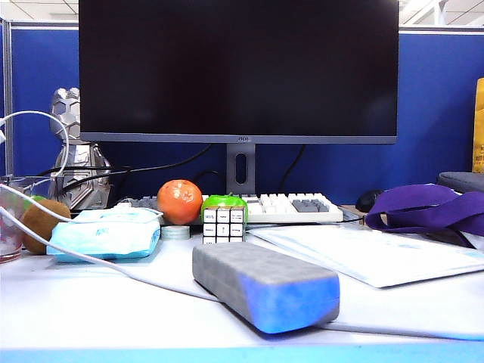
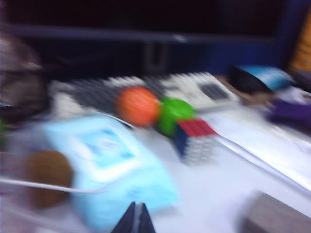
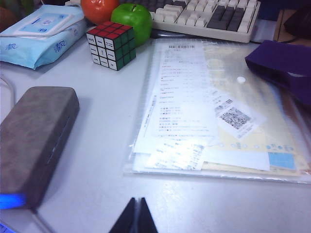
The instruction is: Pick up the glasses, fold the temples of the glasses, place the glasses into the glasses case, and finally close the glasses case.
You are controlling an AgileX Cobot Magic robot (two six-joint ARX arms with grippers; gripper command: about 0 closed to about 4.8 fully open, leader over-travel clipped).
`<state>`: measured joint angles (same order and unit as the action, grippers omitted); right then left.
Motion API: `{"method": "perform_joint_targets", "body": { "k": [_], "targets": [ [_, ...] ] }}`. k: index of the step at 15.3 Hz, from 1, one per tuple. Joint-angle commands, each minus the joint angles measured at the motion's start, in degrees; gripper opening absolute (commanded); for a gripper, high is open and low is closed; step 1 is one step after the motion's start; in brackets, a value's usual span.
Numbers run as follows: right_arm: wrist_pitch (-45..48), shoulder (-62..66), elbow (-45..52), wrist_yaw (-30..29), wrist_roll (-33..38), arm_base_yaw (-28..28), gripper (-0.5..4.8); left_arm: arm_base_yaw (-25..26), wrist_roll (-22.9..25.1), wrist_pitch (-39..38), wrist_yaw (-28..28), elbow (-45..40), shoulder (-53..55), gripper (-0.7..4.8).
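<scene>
Your case (image 1: 265, 285) sat closed on the desk, glasses unseen and presumably inside, while your left gripper (image 2: 134, 219) and right gripper (image 3: 135, 217) hung clenched, empty.

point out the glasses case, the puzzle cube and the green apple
glasses case (image 3: 36, 141), right wrist view, middle of its closed grey lid
puzzle cube (image 3: 111, 45), right wrist view, near its top front corner
green apple (image 3: 132, 18), right wrist view, front skin

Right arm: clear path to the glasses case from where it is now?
Probably yes. The closed glasses case lies on bare table beside the shut right end effector, with nothing between them; the left end effector is also shut.
</scene>
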<state>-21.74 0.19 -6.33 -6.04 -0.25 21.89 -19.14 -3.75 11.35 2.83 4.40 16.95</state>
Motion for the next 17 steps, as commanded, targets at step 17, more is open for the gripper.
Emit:
{"method": "perform_joint_targets", "body": {
  "k": [17],
  "targets": [
    [0.8,-0.1,-0.2,-0.1,0.2,0.0,-0.05,13.8,7.8,-21.4,-0.7,-3.9,-16.9,-0.05]
  ]
}}
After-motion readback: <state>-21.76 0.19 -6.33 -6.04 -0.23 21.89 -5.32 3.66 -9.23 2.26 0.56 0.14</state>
